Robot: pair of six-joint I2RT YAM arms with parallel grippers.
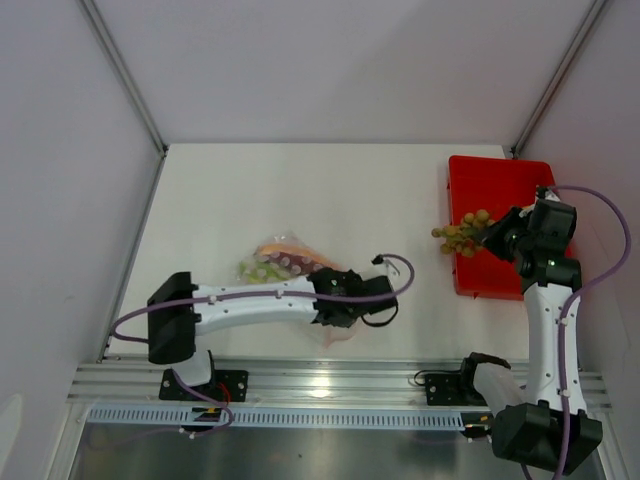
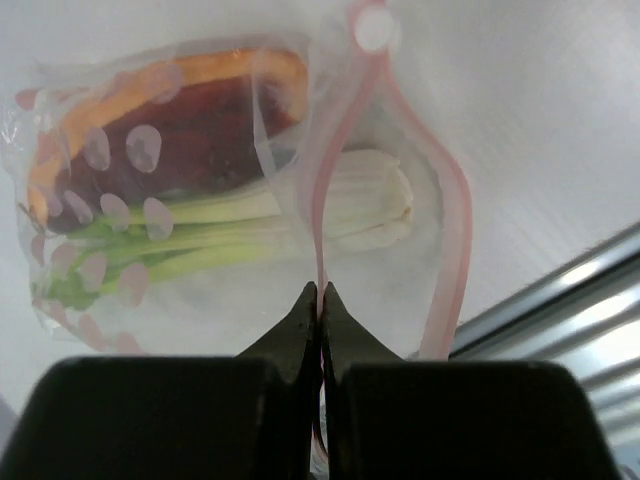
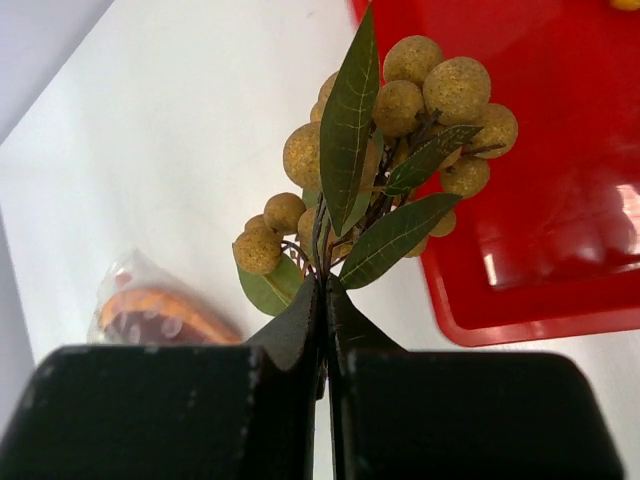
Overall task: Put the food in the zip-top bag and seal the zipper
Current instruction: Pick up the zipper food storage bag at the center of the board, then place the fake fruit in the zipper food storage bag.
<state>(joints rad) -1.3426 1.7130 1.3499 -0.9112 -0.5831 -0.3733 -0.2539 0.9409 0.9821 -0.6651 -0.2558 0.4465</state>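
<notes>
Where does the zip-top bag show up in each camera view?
Top external: zip-top bag on the white table, left of centre.
Left wrist: fills the picture, zipper pinched by the left gripper.
Right wrist: lower left, beyond the held bunch of tan balls.
Shared landmark: the orange slice inside the bag.

right gripper (image 3: 322,284) pinched tight on the stem of the ball bunch (image 3: 425,90), green leaves fanning up from the tips. bunch sits over the red tray (image 3: 570,210) corner (glossy, reflections). zip-top bag (image 3: 125,285) lower left on the white table (image 3: 150,130), orange slice (image 3: 170,304) inside.
</notes>
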